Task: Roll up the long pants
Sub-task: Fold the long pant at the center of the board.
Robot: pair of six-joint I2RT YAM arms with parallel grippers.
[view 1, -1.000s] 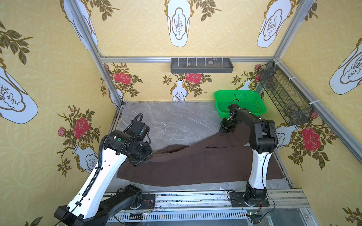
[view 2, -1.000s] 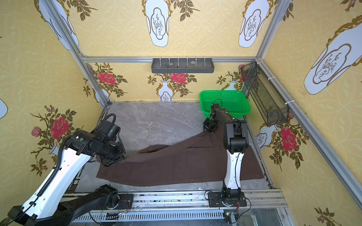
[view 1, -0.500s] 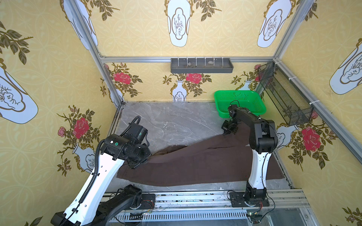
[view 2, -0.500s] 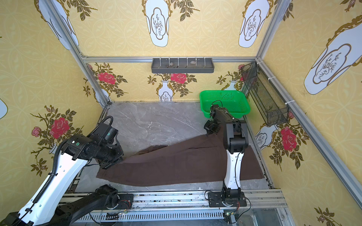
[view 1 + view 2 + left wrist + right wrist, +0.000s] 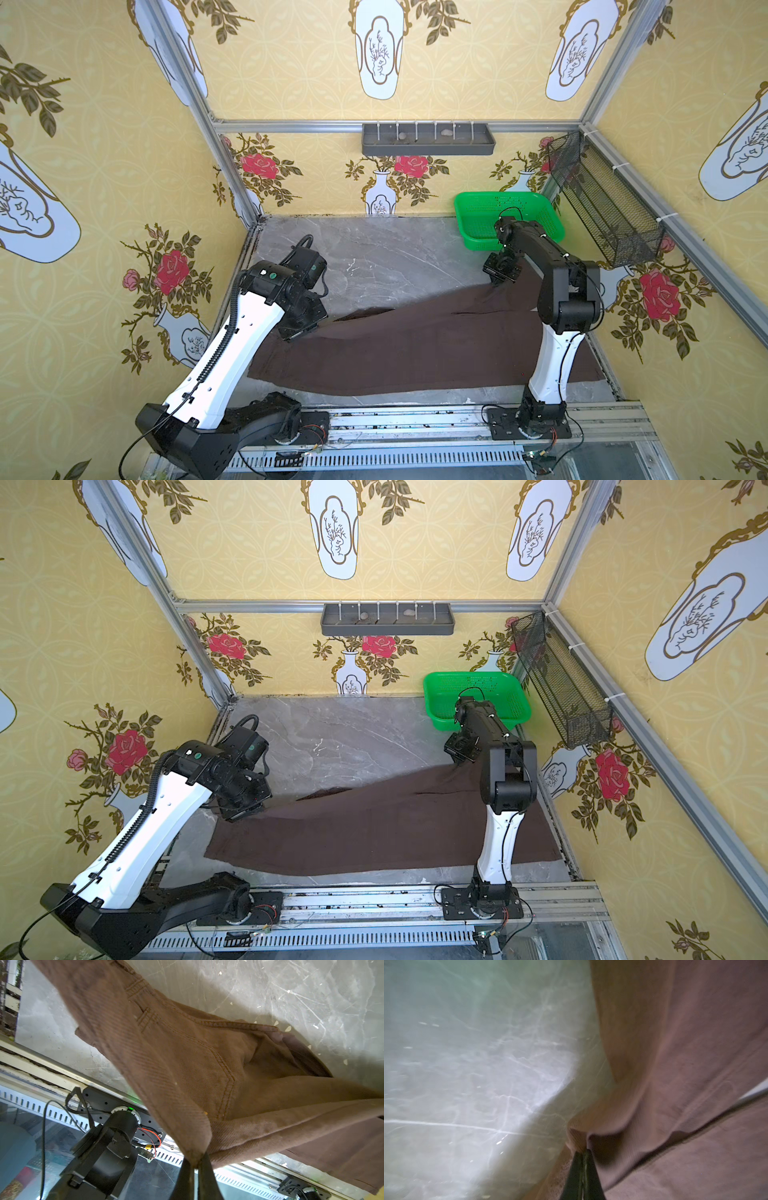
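Soft and limp, the long pants [image 5: 415,349] sag across the desk [image 5: 374,257], probably best held by seamed edges, where the left tool [image 5: 194,1164] and right tool [image 5: 583,1153] each pinch fabric.

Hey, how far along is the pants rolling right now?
Done: the pants lie spread lengthwise across the table, and both grips are made. In hand: the left claw pinches a corner at the waist end, and the right claw pinches an edge near the basket. Left: all the rolling, since no part is rolled yet.
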